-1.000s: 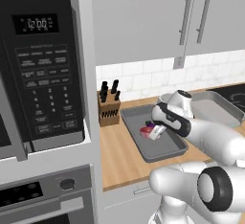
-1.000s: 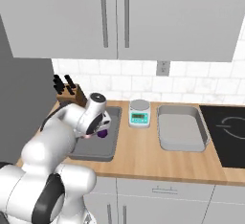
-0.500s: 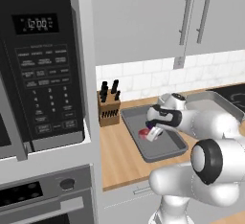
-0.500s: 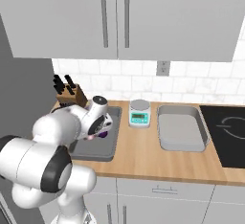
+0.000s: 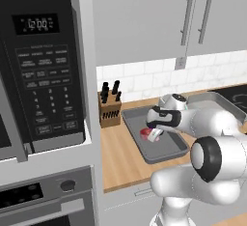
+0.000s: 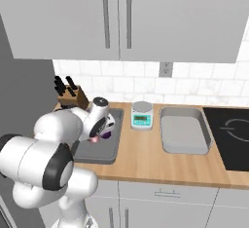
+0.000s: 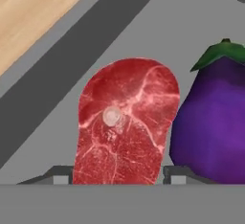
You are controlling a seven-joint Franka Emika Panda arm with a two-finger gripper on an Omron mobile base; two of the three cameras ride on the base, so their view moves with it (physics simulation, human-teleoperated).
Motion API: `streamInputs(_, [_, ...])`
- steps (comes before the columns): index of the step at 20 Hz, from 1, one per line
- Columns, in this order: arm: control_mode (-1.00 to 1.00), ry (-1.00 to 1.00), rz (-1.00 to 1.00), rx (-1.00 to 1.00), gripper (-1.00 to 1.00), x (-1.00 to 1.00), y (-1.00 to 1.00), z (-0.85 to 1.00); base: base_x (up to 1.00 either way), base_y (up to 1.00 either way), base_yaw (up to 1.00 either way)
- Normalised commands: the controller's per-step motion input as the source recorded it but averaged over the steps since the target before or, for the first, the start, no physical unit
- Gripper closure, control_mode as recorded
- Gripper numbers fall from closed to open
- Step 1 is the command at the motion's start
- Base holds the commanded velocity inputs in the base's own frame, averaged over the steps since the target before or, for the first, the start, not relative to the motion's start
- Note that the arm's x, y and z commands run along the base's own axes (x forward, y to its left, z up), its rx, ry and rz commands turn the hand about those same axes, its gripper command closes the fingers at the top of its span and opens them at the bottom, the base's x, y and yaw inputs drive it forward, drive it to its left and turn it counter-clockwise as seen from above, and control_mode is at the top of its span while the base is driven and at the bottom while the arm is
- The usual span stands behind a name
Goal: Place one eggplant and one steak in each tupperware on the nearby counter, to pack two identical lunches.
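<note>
- The steak [image 7: 125,127] lies flat on the grey floor of the left tupperware [image 5: 166,148], with the eggplant [image 7: 210,117] just beside it in the same container.
- The gripper [image 7: 117,174] sits low over the steak, its two finger tips [image 7: 60,176] on either side of the meat's near end; from the hand view I cannot tell whether they pinch it or stand just clear of it.
- From the left base view the steak [image 5: 146,133] shows as a red patch just under the hand [image 5: 157,131], inside the tray near its middle.
- My reading is that this container now has its pair, so the step in hand is letting the steak go cleanly.
- To do it well, I would open the jaws fully before any lift, so the meat does not drag or tip up on one edge.
- Then rise straight up, away from the eggplant, since a sideways move could nudge it against the wall.
- The second tupperware [image 6: 185,134] sits well apart along the counter [image 6: 146,159], past the small scale [image 6: 141,116], and looks empty from here.
- It probably needs its own pair next.
</note>
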Motion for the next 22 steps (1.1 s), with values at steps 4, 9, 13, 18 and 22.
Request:
streamInputs(4, [-1.00,-0.10,0.00,-0.03,-1.00,-0.30,0.10,0.27,0.00,0.00,0.00])
streamInputs(9, [-1.00,-0.09,0.00,0.00,-1.00,-0.63,0.01,0.91,0.00,0.00,0.00])
streamInputs(13, [-1.00,-0.15,-0.07,0.00,-1.00,-0.97,0.00,0.59,0.00,0.00,0.00])
streamInputs(18, [-1.00,-0.22,-0.40,0.00,-1.00,-0.99,0.00,0.13,0.00,0.00,0.00])
streamInputs(22, [-1.00,-0.25,-0.46,0.00,-1.00,-0.61,0.00,0.40,0.00,0.00,0.00])
